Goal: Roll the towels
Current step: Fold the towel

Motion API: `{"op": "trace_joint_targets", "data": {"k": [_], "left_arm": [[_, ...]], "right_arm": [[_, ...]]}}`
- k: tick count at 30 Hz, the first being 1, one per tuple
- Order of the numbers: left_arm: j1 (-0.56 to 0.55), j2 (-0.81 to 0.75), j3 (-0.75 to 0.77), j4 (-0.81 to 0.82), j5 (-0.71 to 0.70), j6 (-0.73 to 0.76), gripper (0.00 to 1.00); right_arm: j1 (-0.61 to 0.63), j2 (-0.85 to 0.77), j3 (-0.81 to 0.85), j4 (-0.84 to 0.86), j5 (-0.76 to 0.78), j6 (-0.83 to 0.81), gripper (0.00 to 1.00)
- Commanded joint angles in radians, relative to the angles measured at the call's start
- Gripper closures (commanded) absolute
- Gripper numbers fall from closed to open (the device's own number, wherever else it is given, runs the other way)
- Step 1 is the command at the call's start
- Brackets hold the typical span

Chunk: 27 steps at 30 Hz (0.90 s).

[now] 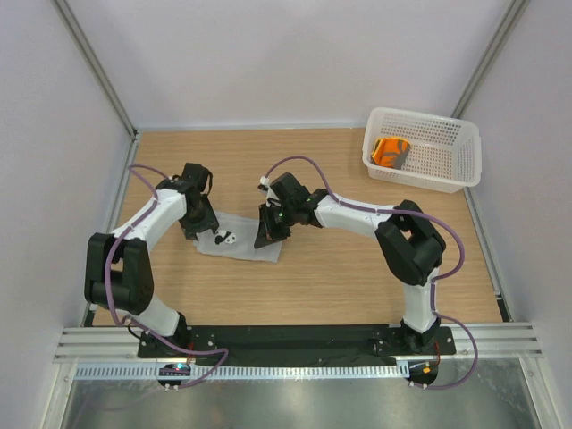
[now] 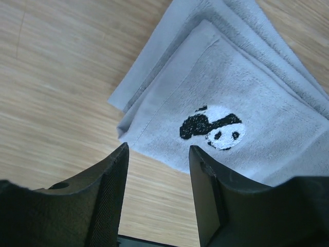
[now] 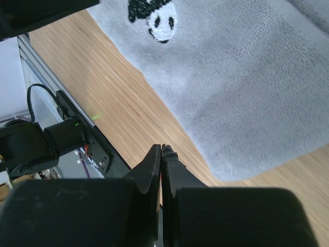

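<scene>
light-grey towel (image 2: pixel 267 92) with black-and-white panda (image 2: pixel 212 128), orange towel (image 1: pixel 391 152), white perforated basket (image 1: pixel 420 114), wood-grain table (image 1: pixel 340 277)

From above, the left arm (image 1: pixel 165 210) and right arm (image 1: pixel 308 204) cover part of the grey towel (image 1: pixel 241 250). The orange towel (image 1: pixel 390 152) sits too small in the basket (image 1: pixel 467 152) to judge its folds. On the right wrist view, the panda patch (image 3: pixel 157 18) runs off the top edge.

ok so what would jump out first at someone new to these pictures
A folded light-grey towel with a black-and-white panda stitched on it lies on the wooden table, left of centre. The left gripper stands open at its corner, and the right gripper is shut over its right part. Far right, an orange towel sits in a white basket.
</scene>
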<state>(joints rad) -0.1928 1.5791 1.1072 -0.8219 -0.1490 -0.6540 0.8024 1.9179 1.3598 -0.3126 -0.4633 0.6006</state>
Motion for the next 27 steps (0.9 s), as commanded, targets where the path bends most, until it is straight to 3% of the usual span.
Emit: {"op": "trace_joint_targets", "data": {"k": [1, 8, 17, 23, 27], "left_arm": [[0.021, -0.085, -0.033, 0.013, -0.021, -0.061, 0.48], [0.036, -0.166, -0.184, 0.099, 0.02, -0.116, 0.4], [0.039, -0.136, -0.303, 0.233, 0.017, -0.165, 0.34], [0.043, -0.113, -0.314, 0.306, -0.064, -0.179, 0.44], [0.043, -0.1, -0.288, 0.352, -0.106, -0.167, 0.58]], "right_arm": [[0.004, 0.071, 0.03, 0.047, -0.106, 0.007, 0.99], [-0.008, 0.128, -0.045, 0.116, -0.112, 0.016, 0.99], [-0.054, 0.184, -0.094, 0.202, -0.196, 0.041, 0.99], [-0.054, 0.21, -0.151, 0.273, -0.242, 0.067, 0.99], [-0.054, 0.219, -0.186, 0.306, -0.264, 0.085, 0.99]]}}
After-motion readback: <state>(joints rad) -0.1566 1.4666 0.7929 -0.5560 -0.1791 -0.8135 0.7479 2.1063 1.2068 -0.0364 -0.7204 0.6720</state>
